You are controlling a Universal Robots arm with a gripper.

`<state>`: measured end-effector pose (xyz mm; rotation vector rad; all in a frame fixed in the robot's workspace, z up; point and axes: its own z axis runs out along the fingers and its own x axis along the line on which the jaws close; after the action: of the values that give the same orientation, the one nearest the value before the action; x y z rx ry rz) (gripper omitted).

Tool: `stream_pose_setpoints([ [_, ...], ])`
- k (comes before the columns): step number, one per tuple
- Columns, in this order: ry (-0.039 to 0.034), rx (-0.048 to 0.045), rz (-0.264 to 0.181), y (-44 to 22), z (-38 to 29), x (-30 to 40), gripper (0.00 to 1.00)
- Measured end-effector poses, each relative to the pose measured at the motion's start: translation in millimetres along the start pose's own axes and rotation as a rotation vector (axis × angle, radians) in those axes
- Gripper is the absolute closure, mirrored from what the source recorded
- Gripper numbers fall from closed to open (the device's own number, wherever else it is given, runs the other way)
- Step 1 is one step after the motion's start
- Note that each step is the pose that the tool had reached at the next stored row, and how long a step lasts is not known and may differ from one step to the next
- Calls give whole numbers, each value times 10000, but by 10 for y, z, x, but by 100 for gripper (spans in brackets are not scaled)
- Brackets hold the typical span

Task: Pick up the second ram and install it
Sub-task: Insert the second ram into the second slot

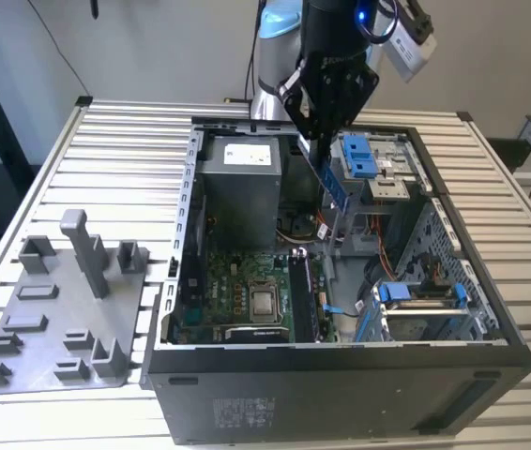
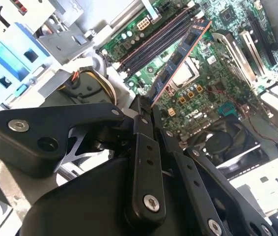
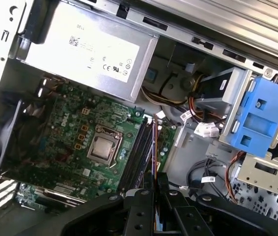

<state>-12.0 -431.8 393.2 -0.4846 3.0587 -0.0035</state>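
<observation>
My fingers [image 2: 140, 114] clamp the second ram [image 2: 179, 55] over the memory slots [image 2: 151, 45], mid-case [image 1: 341, 394]. I reckon any skew to the slot could jam or crack it.

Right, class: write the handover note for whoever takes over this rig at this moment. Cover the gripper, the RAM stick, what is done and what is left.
Gripper: shut on the second ram, which it holds by one end.
Where: the stick hangs inside the open computer case, above the motherboard and roughly in line with the memory slots beside the CPU socket.
Done: the stick is picked up and is over the case. The grey holder tray sits on the table at the exterior view's left.
Left: the stick is not yet seated in a slot.
</observation>
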Motion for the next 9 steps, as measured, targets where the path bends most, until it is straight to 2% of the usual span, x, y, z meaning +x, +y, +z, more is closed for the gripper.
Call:
stream_pose_setpoints([
  [9, 15, 67, 1533, 0, 13, 1, 86],
])
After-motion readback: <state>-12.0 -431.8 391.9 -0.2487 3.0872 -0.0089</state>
